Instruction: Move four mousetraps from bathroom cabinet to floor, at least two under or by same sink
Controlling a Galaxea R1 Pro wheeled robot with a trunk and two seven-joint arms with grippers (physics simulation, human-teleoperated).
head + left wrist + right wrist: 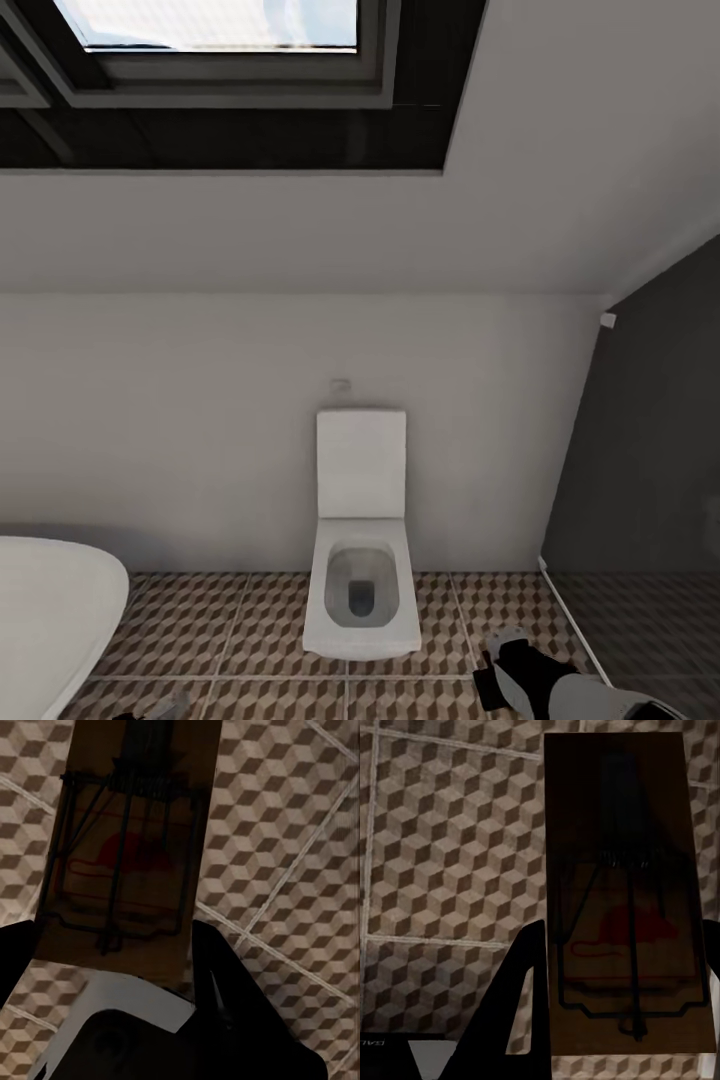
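Mousetraps, two: one (127,862) clamped between the left gripper (112,967) fingers, one (622,915) clamped in the right gripper (619,1020), both above bathroom floor (442,855).

White toilet (362,560), brown-beige cube-patterned floor (260,630), red-marked tan mousetraps (127,855)

Cube-patterned bathroom floor (250,620) — a white toilet (362,600) and bathtub (50,610) above it.
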